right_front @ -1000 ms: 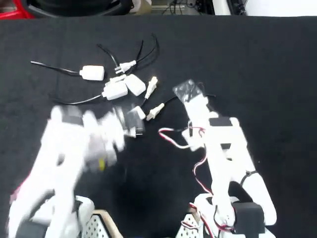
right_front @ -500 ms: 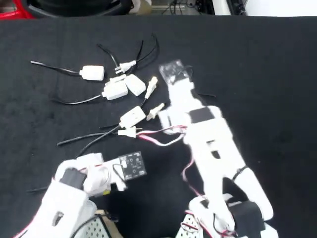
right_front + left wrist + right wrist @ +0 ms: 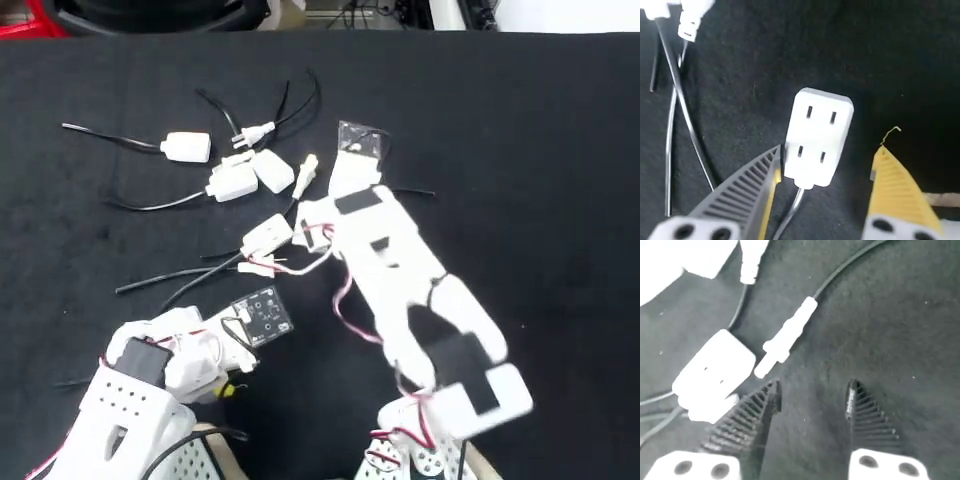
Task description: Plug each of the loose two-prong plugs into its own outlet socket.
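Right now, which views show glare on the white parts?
Right wrist view: the far white plastic block is washed out to plain white, without detail. Left wrist view: the white four-slot socket block is evenly lit, its slots showing dark.

The high view hangs fixed above the black surface (image 3: 560, 150) and looks steeply down, far enough off to take in both arms (image 3: 400, 270), based at its lower edge, and the white outlet blocks (image 3: 235, 182) and plugs (image 3: 305, 175) beyond them. The left wrist view sits just behind the left pincer (image 3: 830, 149) and faces down along its fingers (image 3: 745, 190), very near the surface, with one outlet block (image 3: 817, 125) close up. The right wrist view looks likewise past the right pincer (image 3: 813, 384), close over a plug (image 3: 787, 337) and another outlet block (image 3: 715, 367) from the scatter that the high view shows whole.
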